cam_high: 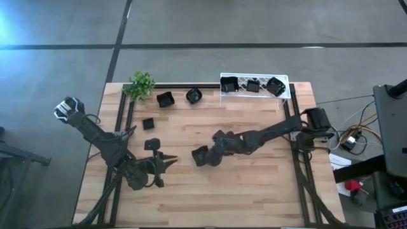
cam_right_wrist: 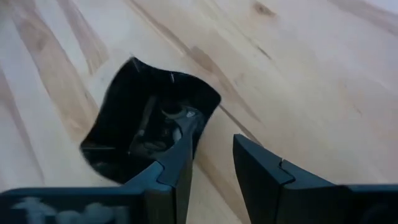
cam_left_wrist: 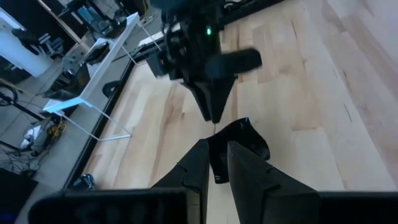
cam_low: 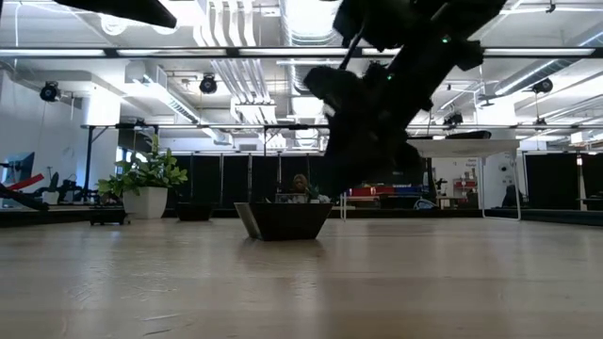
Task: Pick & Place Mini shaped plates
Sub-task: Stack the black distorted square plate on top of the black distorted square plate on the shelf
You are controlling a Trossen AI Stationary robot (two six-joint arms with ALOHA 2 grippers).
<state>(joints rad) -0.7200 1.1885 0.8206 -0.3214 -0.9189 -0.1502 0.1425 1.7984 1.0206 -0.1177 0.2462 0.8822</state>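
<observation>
One dark angular mini plate (cam_high: 200, 156) rests flat on its base mid-table, also seen in the low view (cam_low: 283, 219) and the right wrist view (cam_right_wrist: 146, 124). My right gripper (cam_high: 208, 154) hovers open just above the plate's right-hand rim; in its wrist view (cam_right_wrist: 214, 165) one finger lies over the rim and the other over bare wood. My left gripper (cam_high: 170, 161) waits to the plate's left, pointing at it, with its fingers (cam_left_wrist: 217, 163) a narrow gap apart. Several more plates lie toward the far left (cam_high: 165, 99), (cam_high: 194, 95), (cam_high: 148, 123), (cam_high: 151, 144).
A white lattice rack (cam_high: 285, 79) at the far edge holds three dark plates (cam_high: 229, 84), (cam_high: 253, 85), (cam_high: 275, 86). A small green plant (cam_high: 140, 84) stands at the far left corner. Bare wood lies along the near side (cam_high: 241, 197).
</observation>
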